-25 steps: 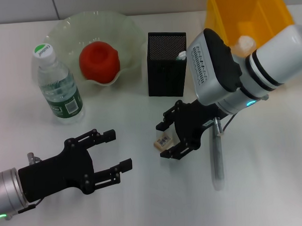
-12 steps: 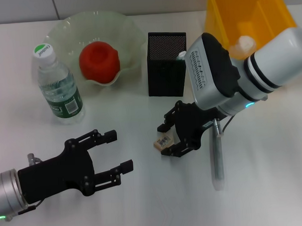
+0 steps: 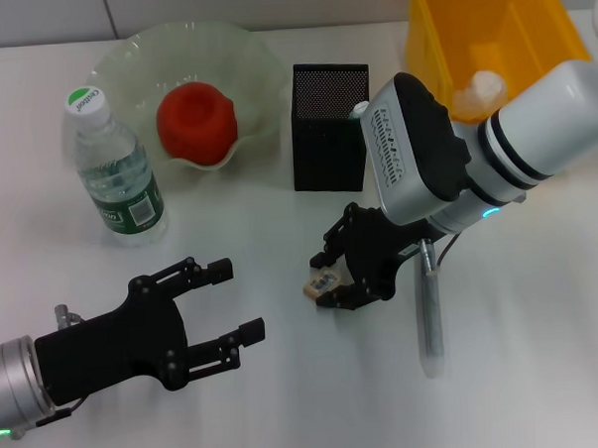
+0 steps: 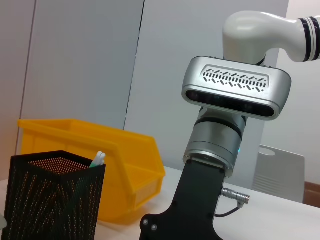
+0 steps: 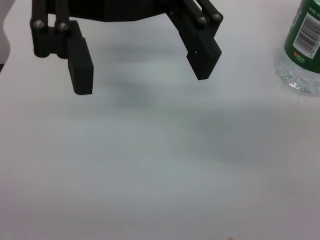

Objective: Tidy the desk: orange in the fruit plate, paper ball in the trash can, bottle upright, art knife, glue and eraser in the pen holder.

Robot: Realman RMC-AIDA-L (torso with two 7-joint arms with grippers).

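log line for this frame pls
right gripper: closing on eraser, on desk | left gripper: open, idle | orange: in fruit plate | bottle: upright

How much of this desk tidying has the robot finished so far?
Mostly done, it seems. The orange sits in the fruit plate, the bottle stands upright, a white lump that looks like the paper ball lies in the yellow trash can, and something already pokes out of the pen holder. The right gripper is closing on the eraser. A pen-like stick remains on the desk. The left gripper waits open.
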